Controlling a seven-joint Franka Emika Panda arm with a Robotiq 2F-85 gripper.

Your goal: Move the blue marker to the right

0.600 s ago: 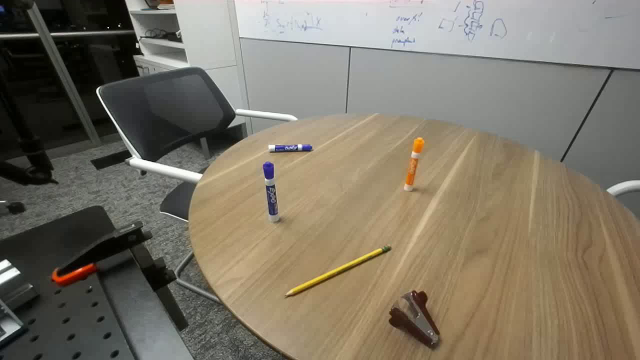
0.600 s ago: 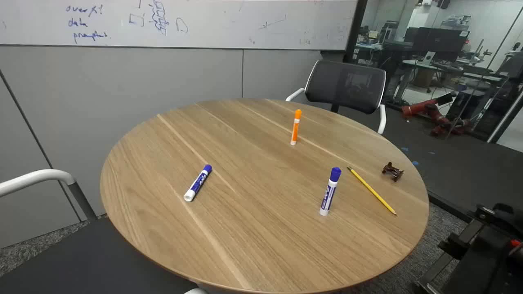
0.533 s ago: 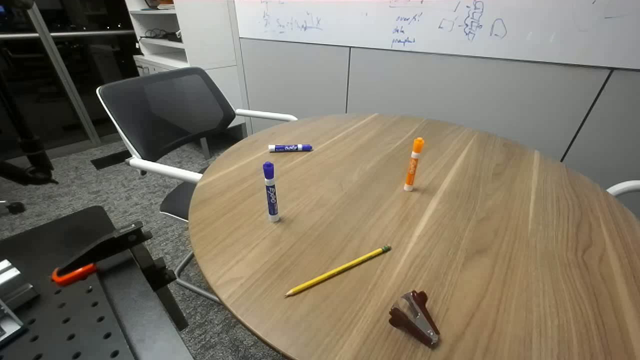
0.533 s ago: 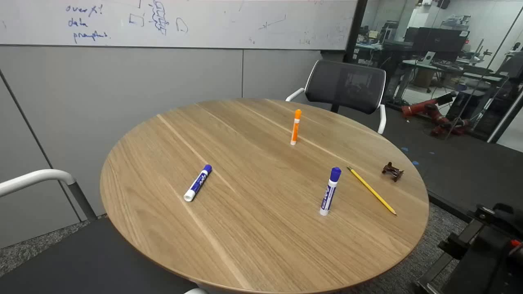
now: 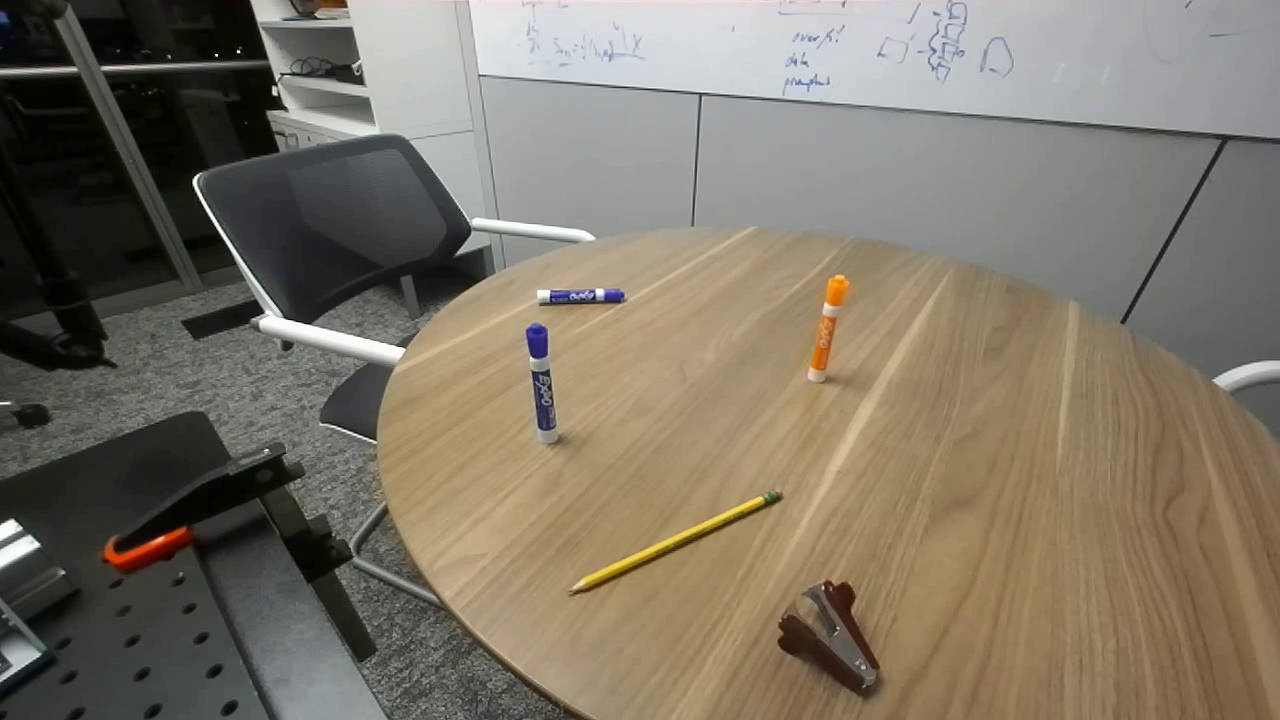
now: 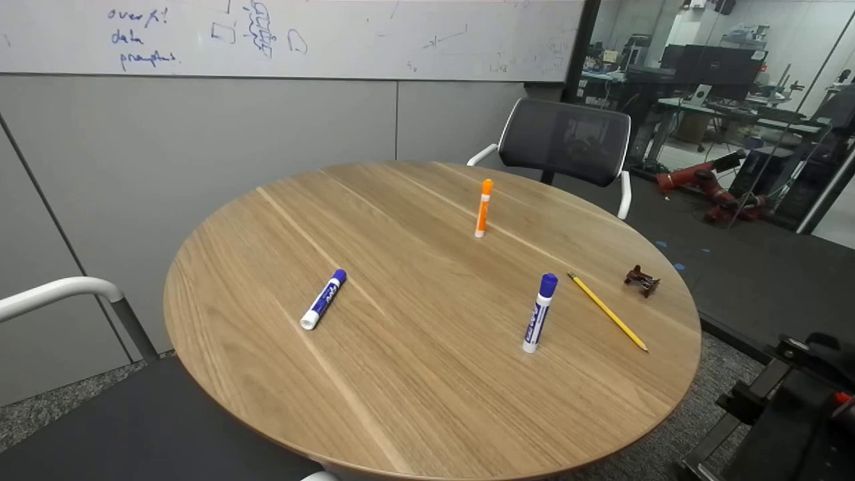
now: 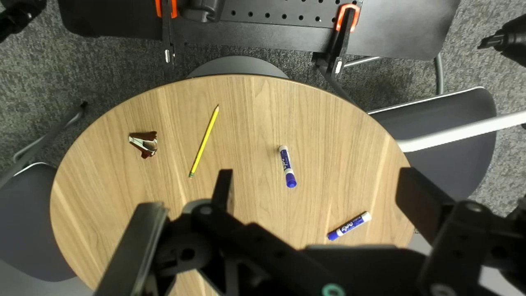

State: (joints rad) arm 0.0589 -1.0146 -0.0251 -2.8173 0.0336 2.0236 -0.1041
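Observation:
Two blue-capped markers with white ends look nearly alike; I cannot tell for certain which is the blue marker. One upright marker (image 5: 543, 400) stands on its white end, nearer the pencil; it also shows in an exterior view (image 6: 536, 314) and in the wrist view (image 7: 286, 164). A lying marker (image 5: 580, 296) rests on its side near the table edge; it also shows in an exterior view (image 6: 324, 299) and in the wrist view (image 7: 349, 226). My gripper (image 7: 316, 185) is wide open and empty, high above the table. It is outside both exterior views.
An orange marker (image 5: 824, 335) stands upright on the round wooden table (image 6: 401, 401); it is hidden in the wrist view. A yellow pencil (image 5: 677, 542) and a brown staple remover (image 5: 830, 638) lie nearby. Chairs (image 6: 568, 140) stand around the table. A black bench (image 7: 267, 37) is beside it.

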